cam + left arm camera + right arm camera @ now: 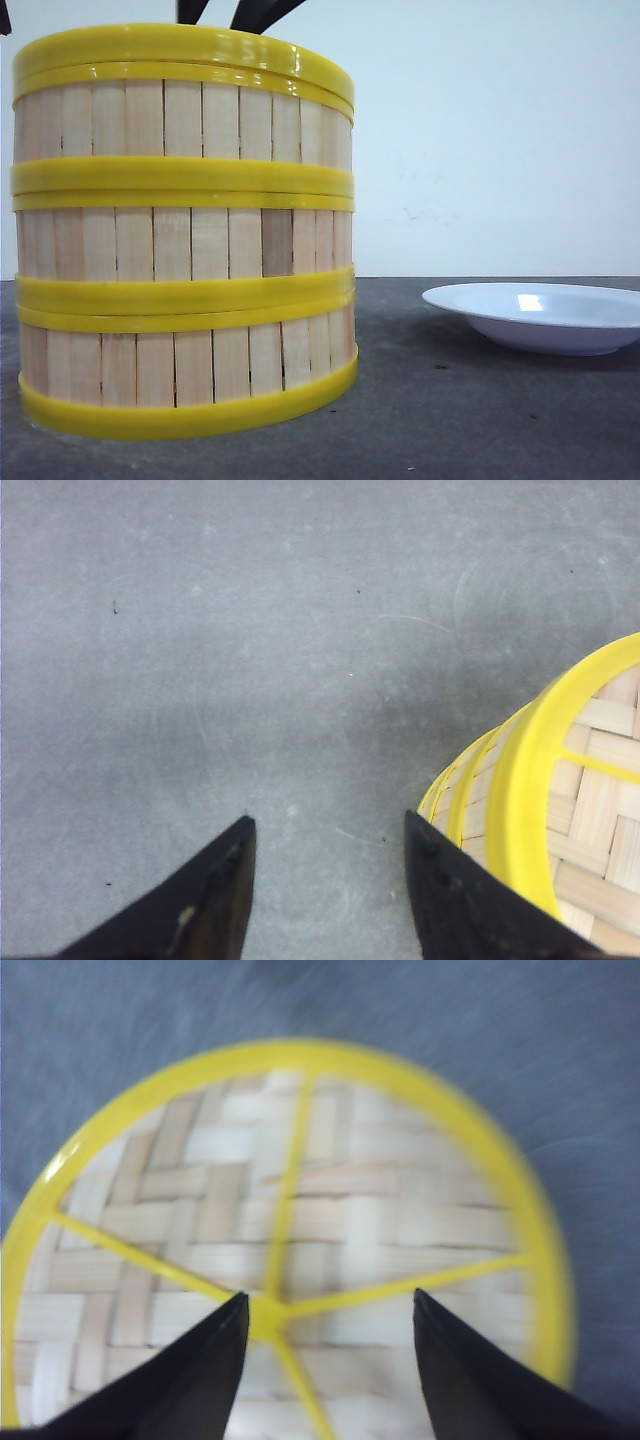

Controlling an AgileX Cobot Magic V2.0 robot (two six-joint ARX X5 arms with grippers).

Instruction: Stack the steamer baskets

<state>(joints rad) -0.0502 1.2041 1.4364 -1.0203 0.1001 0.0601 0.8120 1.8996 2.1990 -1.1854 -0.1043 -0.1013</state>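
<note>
Both of my grippers are hanging spread and gripping nothing: my right gripper is hovering over the closed top of the steamer baskets, my left gripper is sitting just beside the stack's rim over the grey table. All three baskets are standing stacked on the table, close to the front camera, with a white plate lying off to the right, apart from them. I am judging the stacking as done. What I am worrying about is the top basket: its rim looks slightly skewed on the one below. If I am pulling either arm away low, a finger could be clipping that yellow rim and shoving the top basket off, or tipping the whole column.
</note>
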